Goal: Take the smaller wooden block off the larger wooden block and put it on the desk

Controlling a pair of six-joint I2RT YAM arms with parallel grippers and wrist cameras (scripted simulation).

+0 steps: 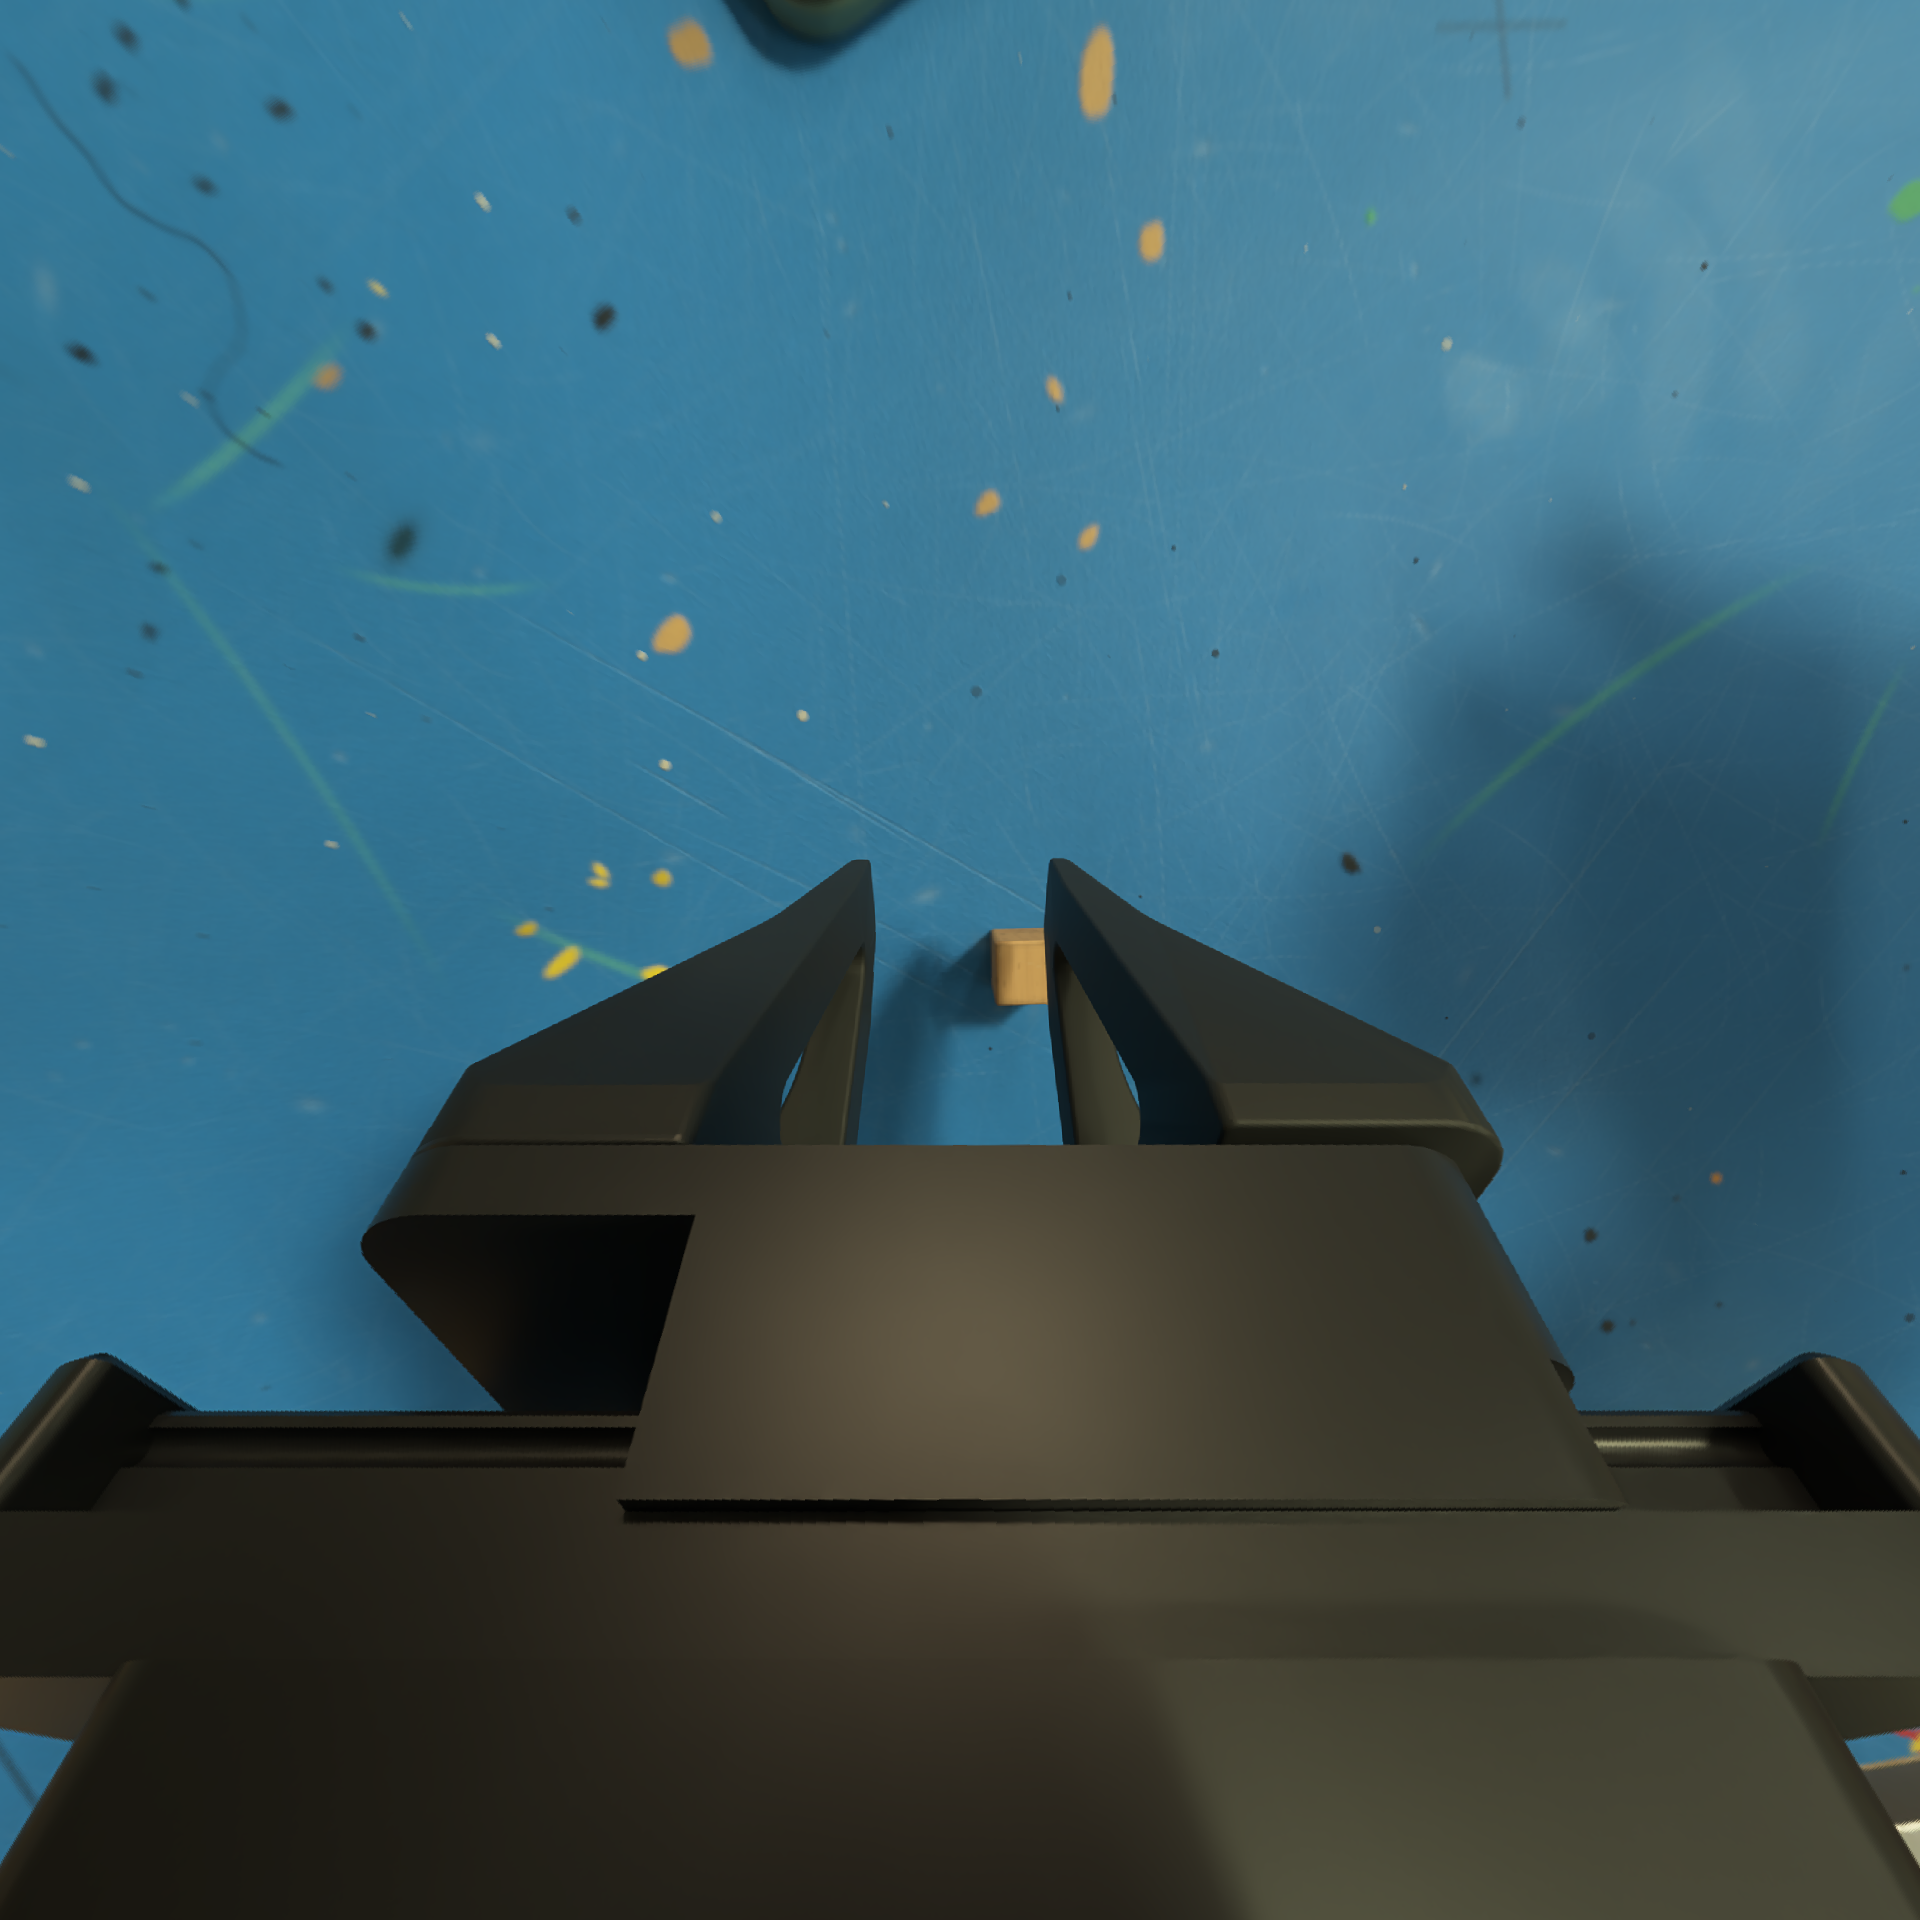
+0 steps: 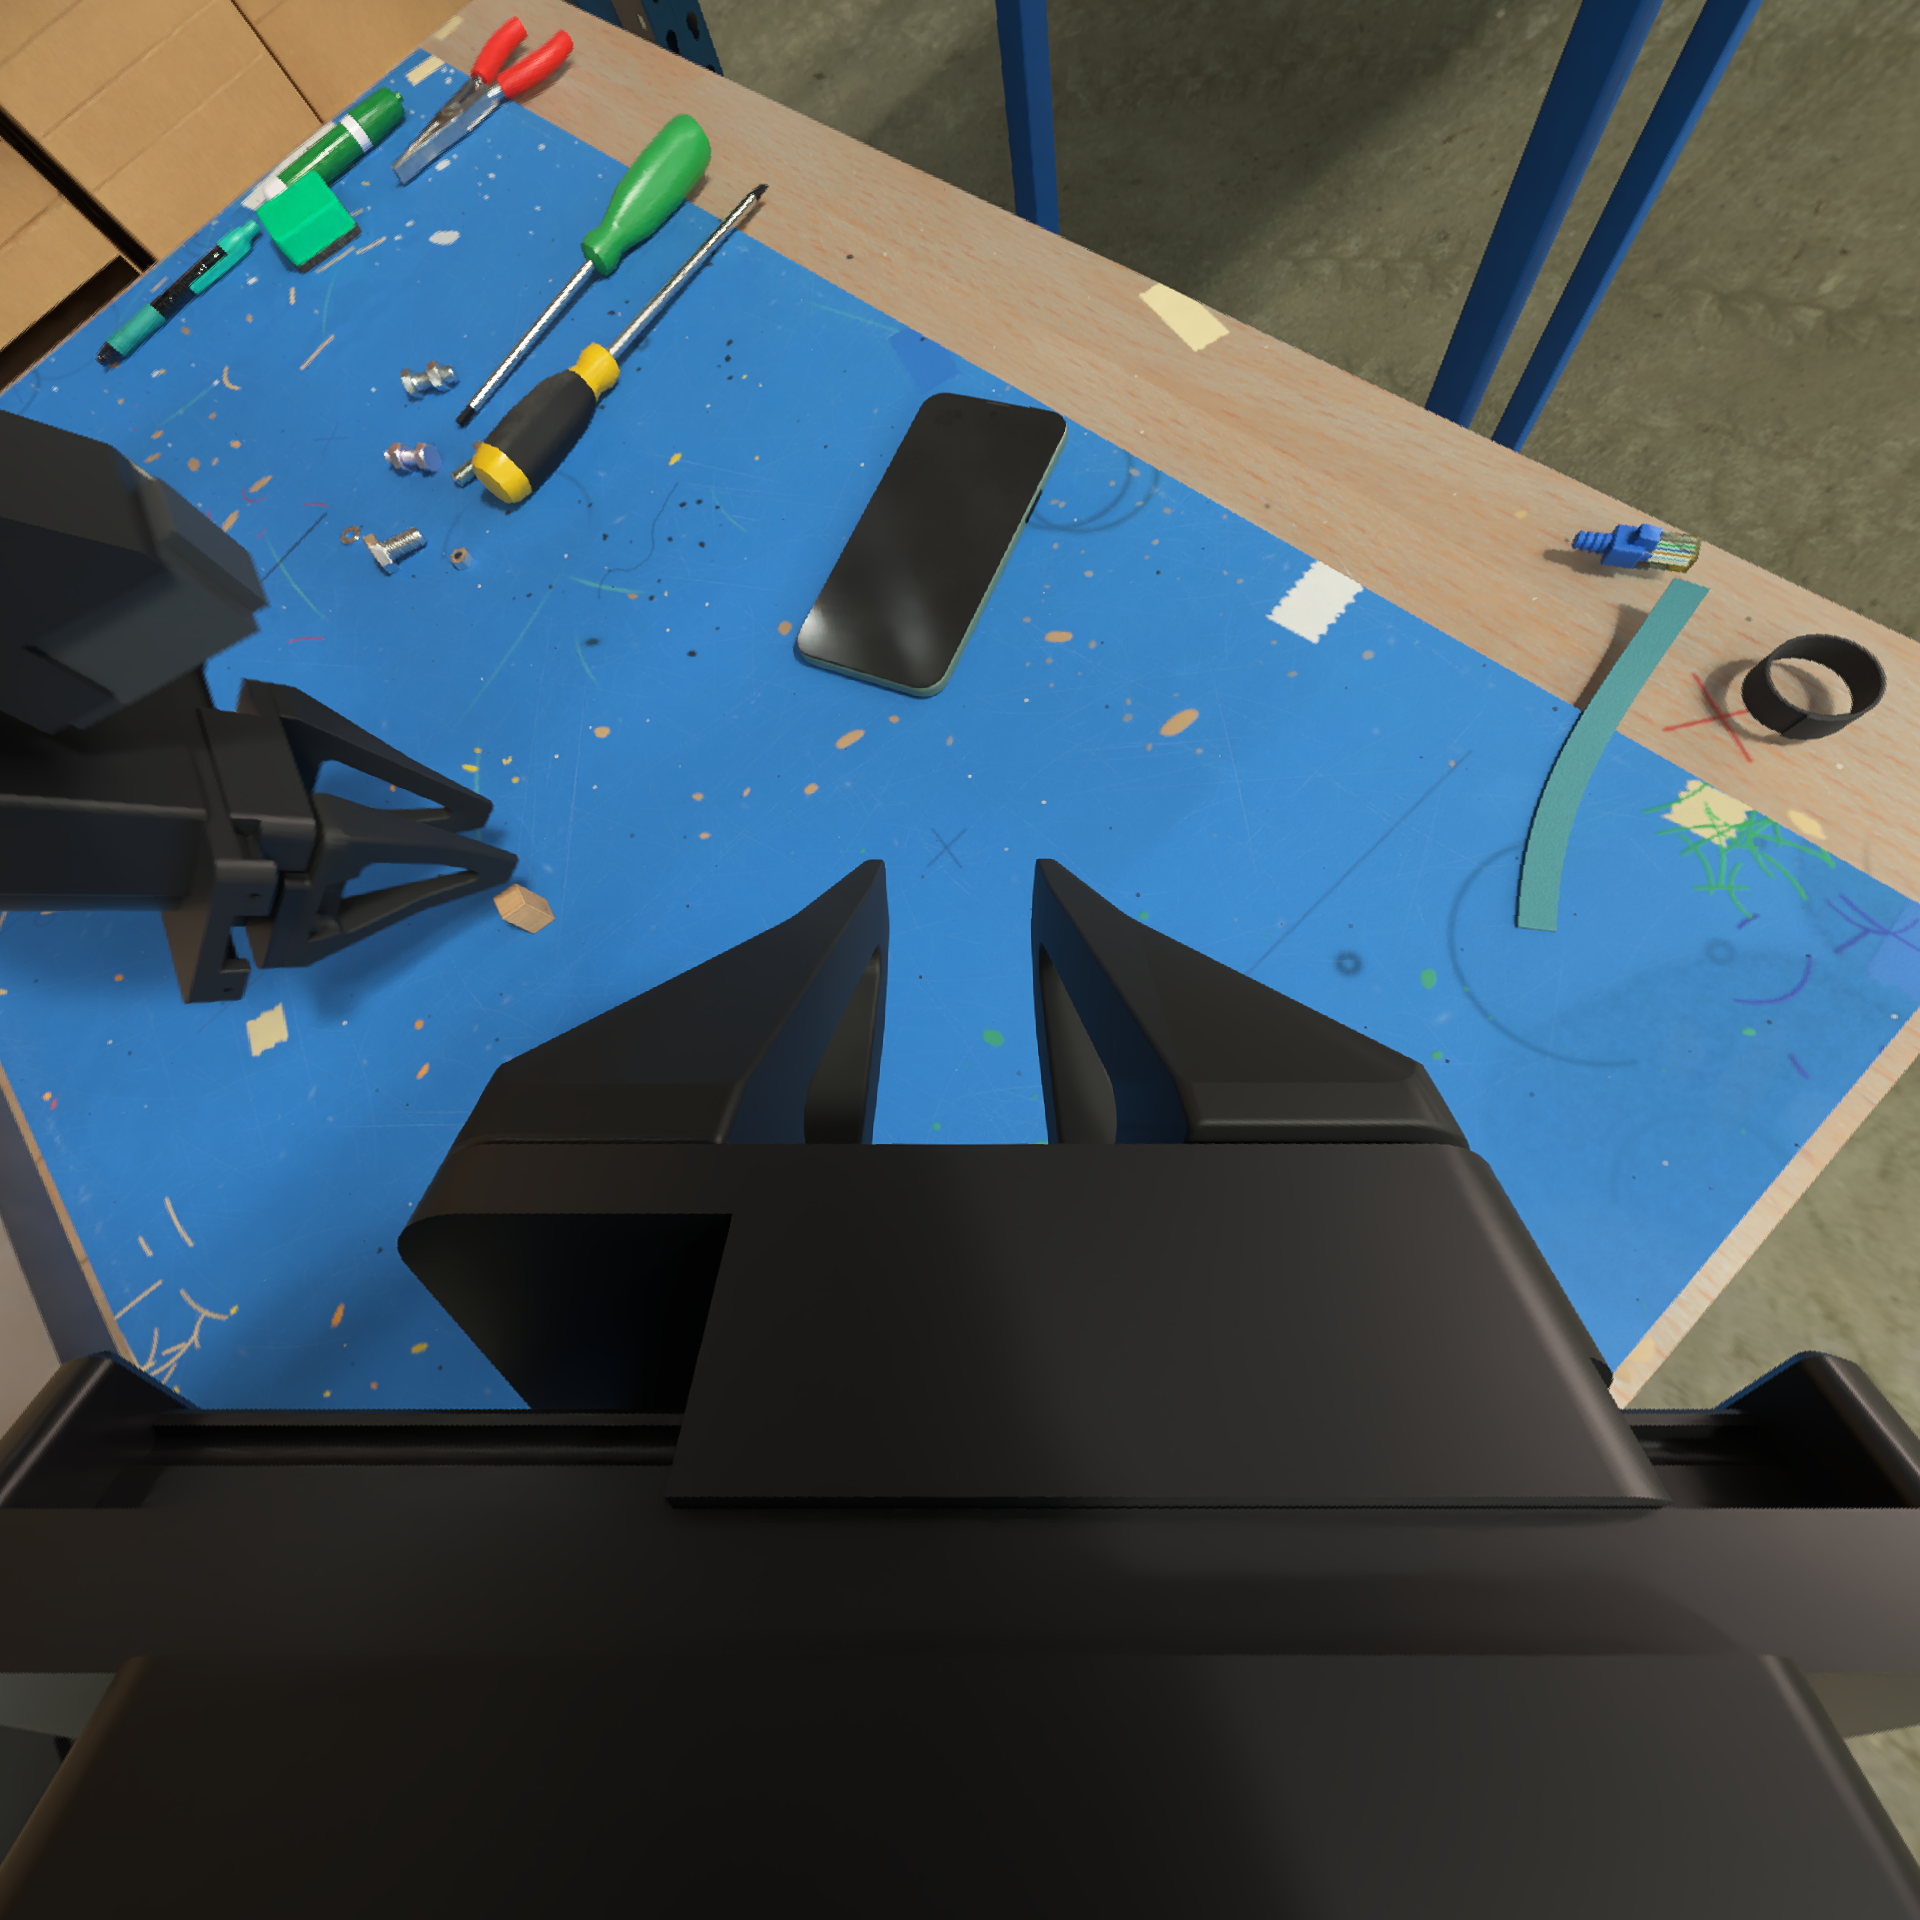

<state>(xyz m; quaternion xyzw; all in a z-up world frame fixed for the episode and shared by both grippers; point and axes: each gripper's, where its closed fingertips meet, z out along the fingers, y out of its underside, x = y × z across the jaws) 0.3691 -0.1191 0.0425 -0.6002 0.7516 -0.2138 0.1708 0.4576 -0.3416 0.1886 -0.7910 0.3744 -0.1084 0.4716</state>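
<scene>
Smaller wooden block point(image 1: 1016, 966) lies on the blue mat point(image 1: 1247, 520) of the desk point(image 2: 1299, 374), below the left gripper point(image 1: 958, 883), whose jaws stand parted with nothing held. No larger block is visible in either view. Risk, as judged: the block sits off-centre, close beside one finger point(image 1: 1081, 935), so a descent or sideways shift could nudge or tip it. The block is pale tan, small, square-edged. Right gripper point(image 2: 958, 883) hangs well apart, jaws parted, empty.

No readable text, label, brand or number on anything.
</scene>
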